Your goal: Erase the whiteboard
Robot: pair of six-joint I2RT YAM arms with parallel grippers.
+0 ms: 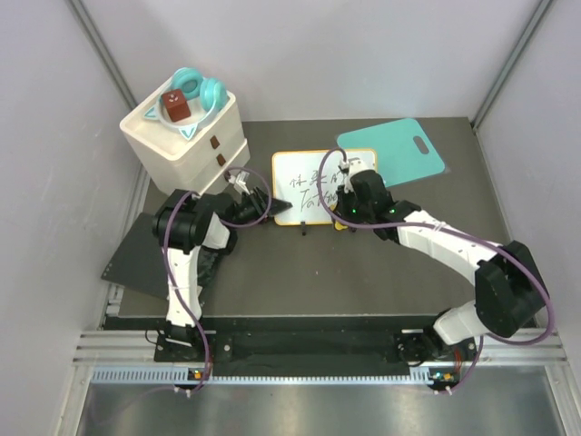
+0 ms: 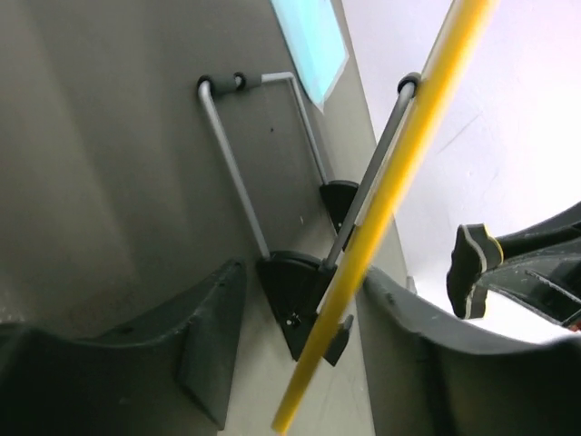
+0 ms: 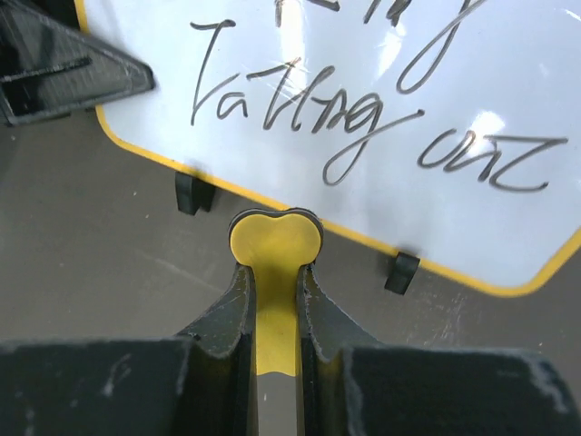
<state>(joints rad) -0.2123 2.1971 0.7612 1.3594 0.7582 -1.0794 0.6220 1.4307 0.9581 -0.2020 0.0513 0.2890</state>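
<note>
The whiteboard (image 1: 313, 186) has a yellow frame and black handwriting, and stands tilted on black feet mid-table. My left gripper (image 1: 275, 208) is open, with one jaw under and one jaw over the board's lower left edge. In the left wrist view the yellow frame (image 2: 399, 182) runs between the left gripper's (image 2: 304, 300) jaws without clearly touching either. My right gripper (image 1: 345, 214) is shut on a yellow eraser (image 3: 275, 241) with a black pad. It holds the eraser just off the whiteboard's (image 3: 363, 54) near edge, below the writing. The eraser also shows in the left wrist view (image 2: 472, 271).
A teal cutting board (image 1: 392, 150) lies behind the whiteboard at the right. A white drawer unit (image 1: 186, 141) stands at the back left, with a teal item and a brown block on top. A black mat (image 1: 136, 259) lies at the left table edge.
</note>
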